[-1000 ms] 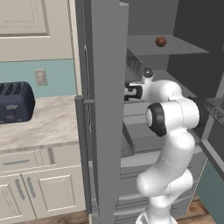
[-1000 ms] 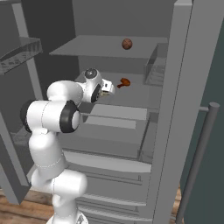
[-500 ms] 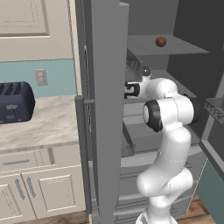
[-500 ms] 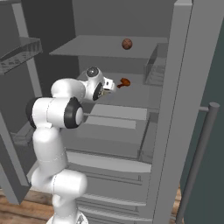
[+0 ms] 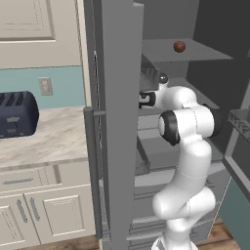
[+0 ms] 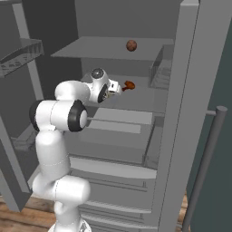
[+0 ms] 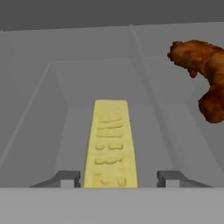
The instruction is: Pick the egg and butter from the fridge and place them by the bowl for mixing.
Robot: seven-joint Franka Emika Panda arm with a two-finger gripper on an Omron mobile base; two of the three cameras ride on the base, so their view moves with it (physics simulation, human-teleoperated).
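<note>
The butter (image 7: pixel 110 144) lies lengthwise on the grey fridge shelf (image 7: pixel 52 131), between the finger tips (image 7: pixel 70 178), neither visibly touching. An orange-brown lumpy piece of food (image 7: pixel 205 76) sits toward the right edge.

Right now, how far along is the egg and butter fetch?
Done: fridge stands open, arm reaches onto the middle shelf. In hand: gripper straddles the butter, fingertips either side with gaps showing, no firm grip visible. Left: lift butter, fetch egg from the upper shelf, place both by the bowl.

The gripper (image 7: pixel 118 179) has narrowed its jaws around the butter (image 7: pixel 110 144) on the fridge (image 6: pixel 181 136) shelf
</note>
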